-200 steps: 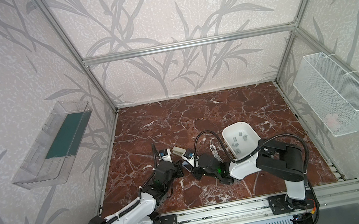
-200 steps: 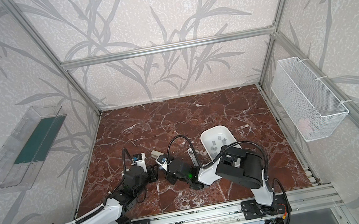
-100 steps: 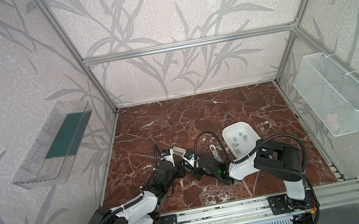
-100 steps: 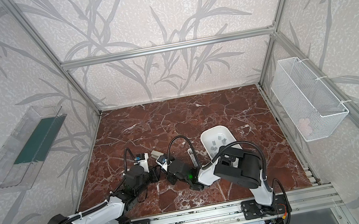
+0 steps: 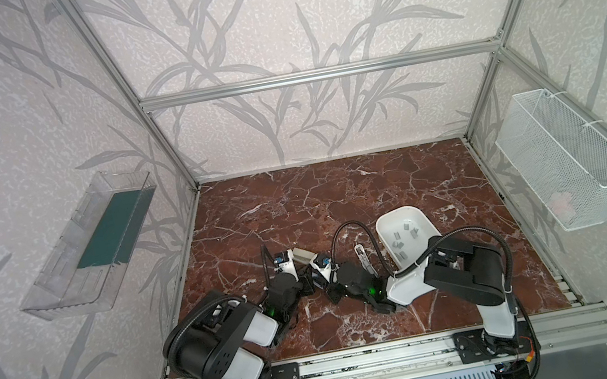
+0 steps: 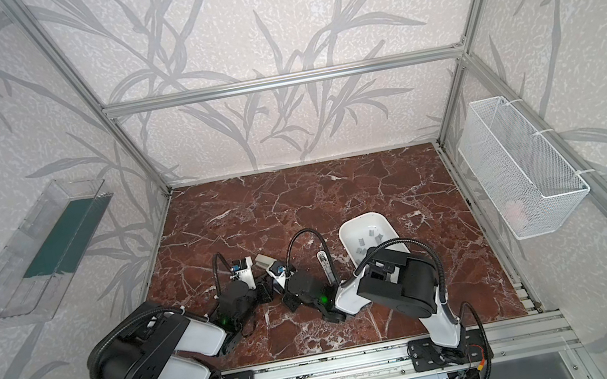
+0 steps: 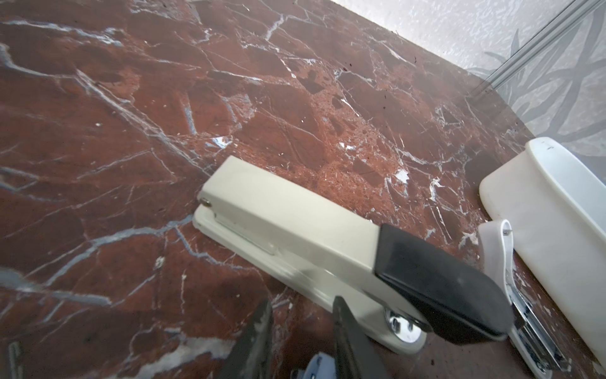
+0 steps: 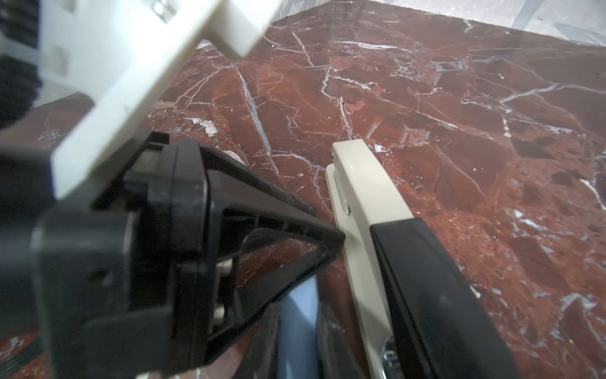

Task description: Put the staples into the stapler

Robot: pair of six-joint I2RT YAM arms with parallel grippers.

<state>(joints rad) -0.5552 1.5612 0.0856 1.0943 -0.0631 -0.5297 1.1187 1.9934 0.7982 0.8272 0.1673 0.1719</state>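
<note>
Staples lie loose in a white tray just beyond the right pincer, whose jaws I cannot make out. Left pincer, narrowly parted and empty, sits against the cream-and-black stapler on the desk. A white-and-chrome piece lies between stapler and tray.

No text, brand, number or sign can be read in any view. The stapler, lying across the middle of the left wrist view, shows only a plain cream body and a plain black cap. The small blue patches on the arms, lower centre in both top views, may carry print, but they are too small to read.
</note>
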